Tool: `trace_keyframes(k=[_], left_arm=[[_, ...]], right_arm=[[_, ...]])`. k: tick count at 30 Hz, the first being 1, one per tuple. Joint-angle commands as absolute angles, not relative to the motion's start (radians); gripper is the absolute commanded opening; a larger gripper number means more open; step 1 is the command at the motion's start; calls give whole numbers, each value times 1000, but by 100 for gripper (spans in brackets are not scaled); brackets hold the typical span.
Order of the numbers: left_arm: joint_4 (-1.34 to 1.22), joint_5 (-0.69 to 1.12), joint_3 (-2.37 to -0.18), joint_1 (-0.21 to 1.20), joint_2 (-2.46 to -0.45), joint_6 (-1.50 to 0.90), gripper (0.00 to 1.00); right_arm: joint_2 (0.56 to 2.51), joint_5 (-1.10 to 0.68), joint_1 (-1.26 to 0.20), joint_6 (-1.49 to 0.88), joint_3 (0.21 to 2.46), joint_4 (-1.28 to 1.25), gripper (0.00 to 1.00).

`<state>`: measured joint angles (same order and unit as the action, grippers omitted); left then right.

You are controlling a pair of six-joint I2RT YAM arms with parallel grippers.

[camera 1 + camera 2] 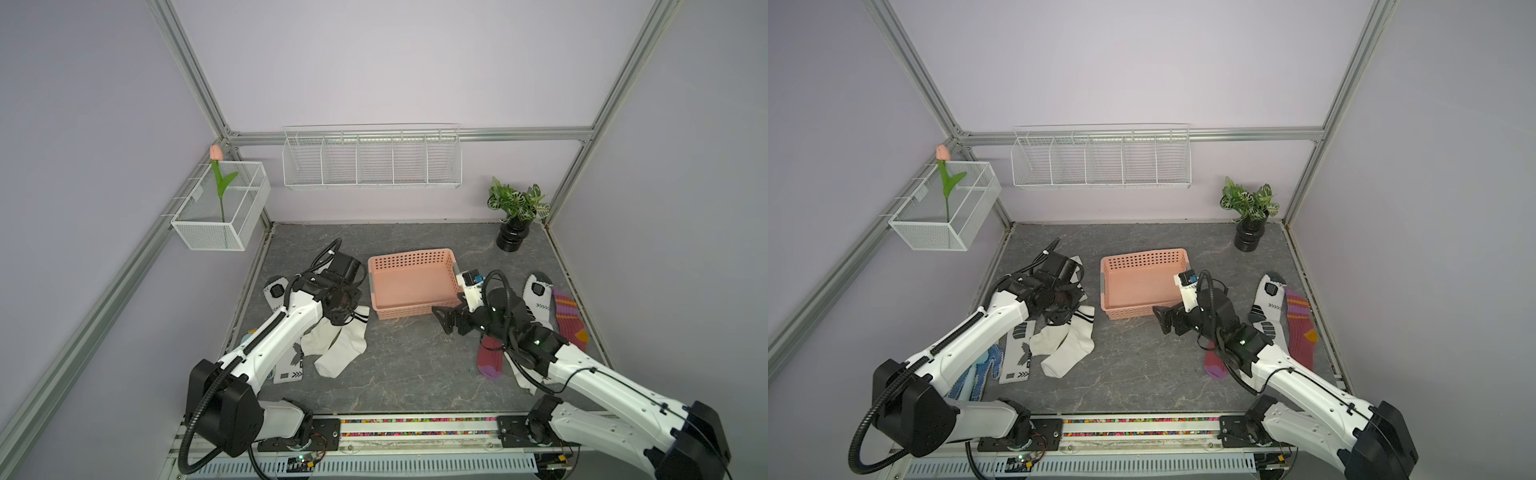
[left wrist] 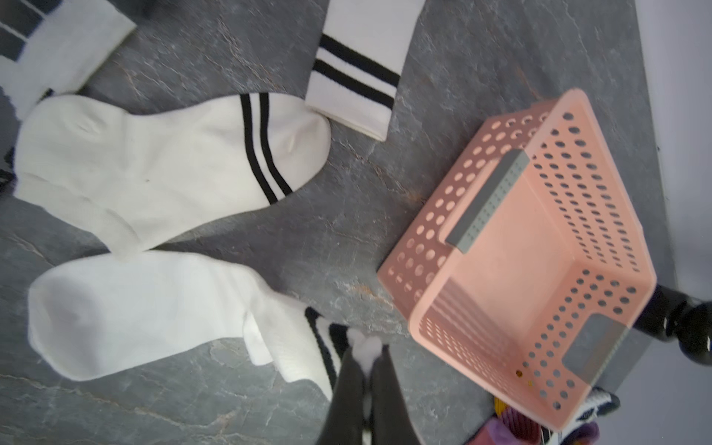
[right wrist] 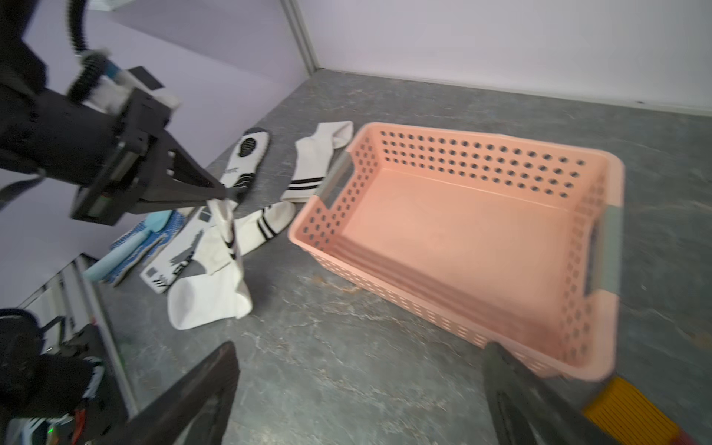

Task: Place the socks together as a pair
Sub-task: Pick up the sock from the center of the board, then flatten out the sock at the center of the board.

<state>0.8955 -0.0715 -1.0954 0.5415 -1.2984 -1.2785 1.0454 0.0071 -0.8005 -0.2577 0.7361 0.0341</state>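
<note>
The left claw [image 2: 365, 356] is clamped tight on the striped cuff of the held sock [image 2: 135, 308], which is white with two black bands. From the right wrist the held sock hangs down from the fingertips, and its toe reaches the table [image 1: 407, 365]. Just beside it, a little further from the tips, lies a second striped sock [image 2: 154, 162], touching it. A third striped cuff [image 2: 354, 77] meets the end of the second striped sock. Back along the left arm lies a sports sock [image 1: 1017, 353]; its dark print includes letters, too blurred to read.

The right claw [image 3: 354, 385] stands wide and holds nothing, just beside the near wall of the pink basket [image 3: 481, 140]. Behind it, under its arm, lies the near maroon sock [image 1: 490, 357]. On the far side of that arm the far maroon sock [image 1: 569, 320] lies beside another sports sock [image 1: 538, 299], whose chevron marks carry no readable words
</note>
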Motion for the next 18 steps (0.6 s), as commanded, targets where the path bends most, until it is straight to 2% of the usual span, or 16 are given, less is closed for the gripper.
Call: trace_keyframes(k=[1,5,11,18], left_arm=[[856,-15,-1067,589,-1243,-1259,0],[842,6,-1080,638,-1208,-1242,0],[808,37,-1058,665,-1159,-1247,0],[792,51,-1046,682,-1119,-1254,0]], right_arm=[[1119,9,-887,-211,798,76,98],[1227,27,-972,-217,898,87,94],[1349,0,-1022,-328,1000,95,91],[1426,34,-1035,-379,1051,97,79]])
